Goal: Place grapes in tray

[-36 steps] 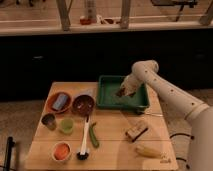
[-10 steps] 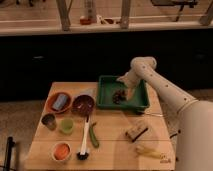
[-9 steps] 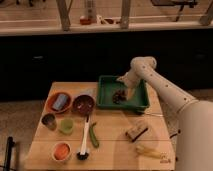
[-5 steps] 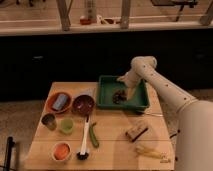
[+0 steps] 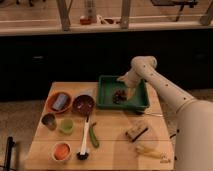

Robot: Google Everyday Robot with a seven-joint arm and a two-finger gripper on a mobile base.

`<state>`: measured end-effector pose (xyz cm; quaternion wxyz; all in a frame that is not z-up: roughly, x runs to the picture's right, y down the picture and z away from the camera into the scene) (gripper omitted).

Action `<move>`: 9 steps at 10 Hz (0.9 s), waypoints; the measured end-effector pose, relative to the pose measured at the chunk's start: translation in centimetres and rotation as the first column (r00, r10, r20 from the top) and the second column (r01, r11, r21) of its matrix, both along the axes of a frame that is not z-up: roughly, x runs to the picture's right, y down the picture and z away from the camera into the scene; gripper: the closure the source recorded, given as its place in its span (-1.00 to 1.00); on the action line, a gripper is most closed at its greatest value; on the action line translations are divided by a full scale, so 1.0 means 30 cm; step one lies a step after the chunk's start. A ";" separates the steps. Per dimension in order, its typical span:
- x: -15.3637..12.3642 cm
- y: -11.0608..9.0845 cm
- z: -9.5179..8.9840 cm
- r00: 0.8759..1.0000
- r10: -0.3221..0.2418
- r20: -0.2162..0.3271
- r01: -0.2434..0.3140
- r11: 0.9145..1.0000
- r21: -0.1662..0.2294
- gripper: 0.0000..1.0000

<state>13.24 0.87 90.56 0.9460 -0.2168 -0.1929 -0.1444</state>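
Grapes (image 5: pixel 119 96) loose on the flat bottom of the green tray (image 5: pixel 106 102), near its middle. Just above and behind them, the gripper (image 5: pixel 125 86), pointed down over the tray's right half, spread wide, gripping nothing, apart from the berries as far as can be told. Left of the tray on the wooden table (image 5: pixel 112 145), a dark maroon bowl (image 5: pixel 83 104) and an orange bowl (image 5: pixel 59 101).

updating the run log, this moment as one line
gripper: open, just above tray | grapes: in tray, not held | task: looks done
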 end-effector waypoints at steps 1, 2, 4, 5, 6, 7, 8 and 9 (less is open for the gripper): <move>-0.001 0.000 0.002 1.000 0.000 0.001 0.000 1.000 -0.002 -0.60; 0.001 -0.001 0.002 1.000 -0.001 0.000 0.001 1.000 -0.003 -0.60; 0.001 -0.001 0.004 1.000 -0.001 0.000 0.001 1.000 -0.005 -0.60; 0.001 0.000 0.005 1.000 -0.002 0.000 0.002 1.000 -0.007 -0.60; 0.001 0.001 0.005 1.000 -0.001 0.000 0.001 1.000 -0.008 -0.60; 0.002 0.001 0.005 1.000 -0.001 0.000 0.001 1.000 -0.010 -0.60; 0.003 0.002 0.006 1.000 -0.001 -0.001 0.001 1.000 -0.012 -0.60; 0.004 0.003 0.006 1.000 0.000 -0.002 0.000 1.000 -0.014 -0.60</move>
